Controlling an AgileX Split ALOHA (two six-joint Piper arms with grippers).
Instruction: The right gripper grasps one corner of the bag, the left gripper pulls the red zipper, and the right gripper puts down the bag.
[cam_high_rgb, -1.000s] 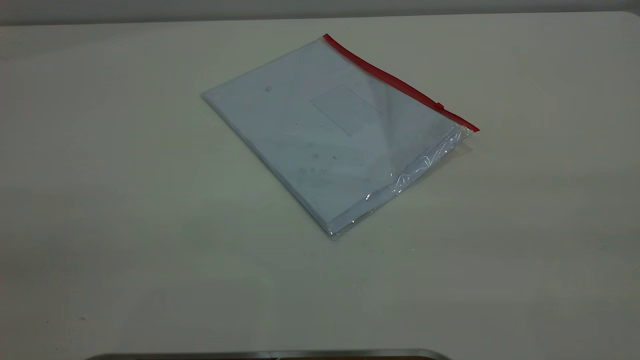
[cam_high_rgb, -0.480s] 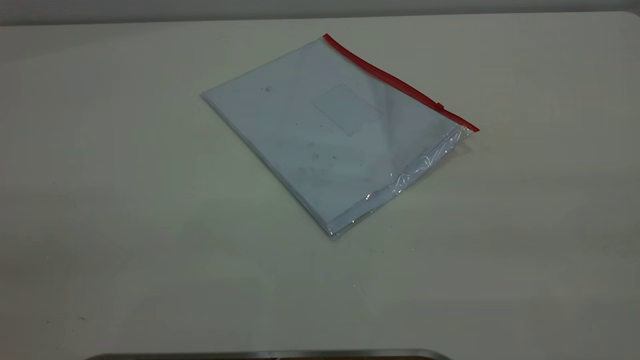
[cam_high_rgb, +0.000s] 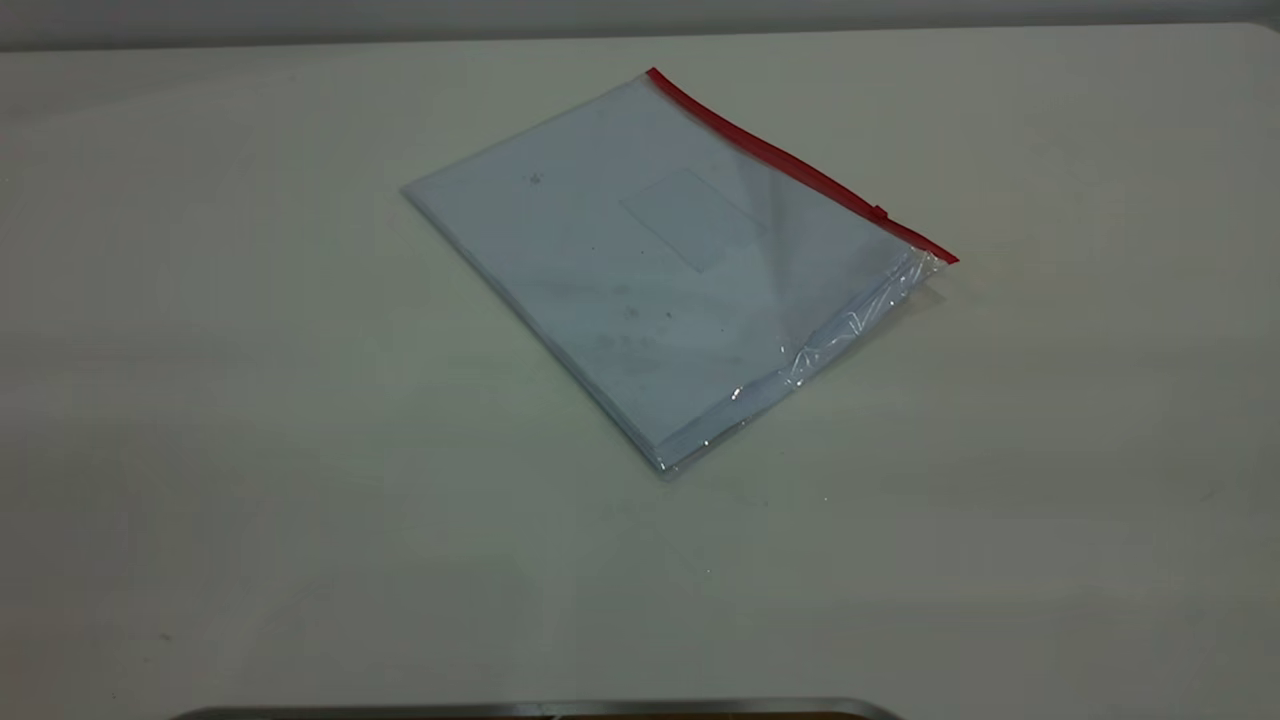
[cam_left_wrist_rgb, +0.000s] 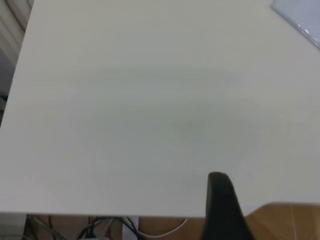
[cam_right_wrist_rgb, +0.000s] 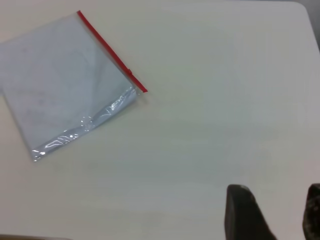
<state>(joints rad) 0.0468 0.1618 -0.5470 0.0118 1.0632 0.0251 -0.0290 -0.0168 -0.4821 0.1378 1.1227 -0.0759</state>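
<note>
The bag (cam_high_rgb: 650, 270) lies flat on the white table (cam_high_rgb: 250, 400), right of the middle and toward the back. White paper shows through it. The red zipper (cam_high_rgb: 790, 160) runs along its far right edge, with the slider tab (cam_high_rgb: 880, 212) near the right corner. Neither gripper shows in the exterior view. In the right wrist view my right gripper (cam_right_wrist_rgb: 276, 200) is open and empty over bare table, well apart from the bag (cam_right_wrist_rgb: 65, 80) and its red zipper (cam_right_wrist_rgb: 107, 47). My left gripper (cam_left_wrist_rgb: 222, 200) is over the table's edge, far from the bag's corner (cam_left_wrist_rgb: 302, 12).
The grey rim of a cutout in the table lies along the front edge of the exterior view. Cables (cam_left_wrist_rgb: 100, 227) hang below the table edge in the left wrist view. The table's rounded corner (cam_right_wrist_rgb: 300, 7) lies beyond the right gripper.
</note>
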